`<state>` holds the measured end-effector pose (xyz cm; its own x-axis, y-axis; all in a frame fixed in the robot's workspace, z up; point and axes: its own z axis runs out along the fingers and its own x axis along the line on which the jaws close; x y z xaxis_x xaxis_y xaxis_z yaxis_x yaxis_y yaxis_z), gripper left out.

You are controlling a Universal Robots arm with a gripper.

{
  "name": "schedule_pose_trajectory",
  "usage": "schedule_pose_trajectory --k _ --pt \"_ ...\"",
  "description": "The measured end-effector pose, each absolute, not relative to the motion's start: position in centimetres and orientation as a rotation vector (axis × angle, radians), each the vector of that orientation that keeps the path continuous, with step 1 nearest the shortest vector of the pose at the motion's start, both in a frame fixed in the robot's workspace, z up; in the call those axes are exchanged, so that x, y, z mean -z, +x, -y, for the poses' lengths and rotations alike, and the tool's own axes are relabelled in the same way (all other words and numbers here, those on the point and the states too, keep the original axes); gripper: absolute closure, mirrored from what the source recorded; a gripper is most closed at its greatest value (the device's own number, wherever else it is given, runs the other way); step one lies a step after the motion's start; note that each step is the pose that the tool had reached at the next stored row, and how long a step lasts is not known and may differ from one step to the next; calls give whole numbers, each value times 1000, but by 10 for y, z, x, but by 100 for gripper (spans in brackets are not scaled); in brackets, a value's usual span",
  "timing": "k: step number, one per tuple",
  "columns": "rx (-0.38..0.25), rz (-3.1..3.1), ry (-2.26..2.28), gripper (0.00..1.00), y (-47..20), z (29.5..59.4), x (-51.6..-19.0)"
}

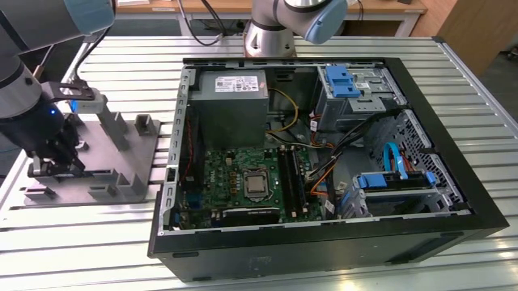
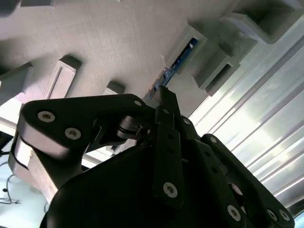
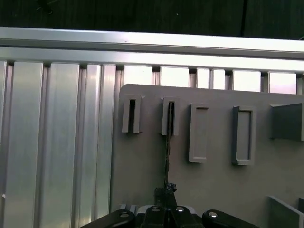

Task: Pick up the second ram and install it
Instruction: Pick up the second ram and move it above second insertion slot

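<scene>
Clamping is seen on the second ram [image 3: 167, 142]: the fingers are closed together on its thin edge, with no gap visible between them in both wrist views.

- Gripper [image 1: 55, 165] is placed low over the gray fixture plate [image 1: 121, 163], at the exterior view's left, beside the open PC case [image 1: 324, 59].
- In the first wrist view the stick is seen edge-on, as a thin dark line. One end is seated in a narrow slotted holder block [image 3: 170, 116] on the fixture plate [image 3: 213, 190]; the other end is met by the gripper [image 3: 166, 192].
- A matching narrow block [image 3: 131, 115] is seen just beside it, and two wider blocks [image 3: 198, 133] on the other side.
- In the second wrist view the gripper [image 2: 164, 92] is pressed against the ram [image 2: 175, 64], whose bluish edge is seen running into a raised holder on the plate [image 2: 109, 42].
- Ram is upright in the holder, not lifted clear of it.
- Motherboard [image 1: 235, 176] is exposed inside the case, with the long black memory slots [image 1: 290, 176] well apart from the gripper.
- Fixture and case are both resting on the slatted aluminium table [image 1: 81, 242].
</scene>
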<state>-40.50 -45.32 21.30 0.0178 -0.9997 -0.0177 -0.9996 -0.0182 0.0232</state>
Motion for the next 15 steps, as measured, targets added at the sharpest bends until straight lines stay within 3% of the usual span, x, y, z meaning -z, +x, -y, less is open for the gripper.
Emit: schedule_pose_trajectory --k 7,9,11,12,15 --pt "45 2207 2230 89 -405 453 -213" --pt "45 2207 2230 77 -405 453 -213" --pt "45 2207 2230 77 -405 453 -213" --pt "45 2207 2230 71 -405 453 -213" --pt "45 2208 2230 71 -405 453 -212"
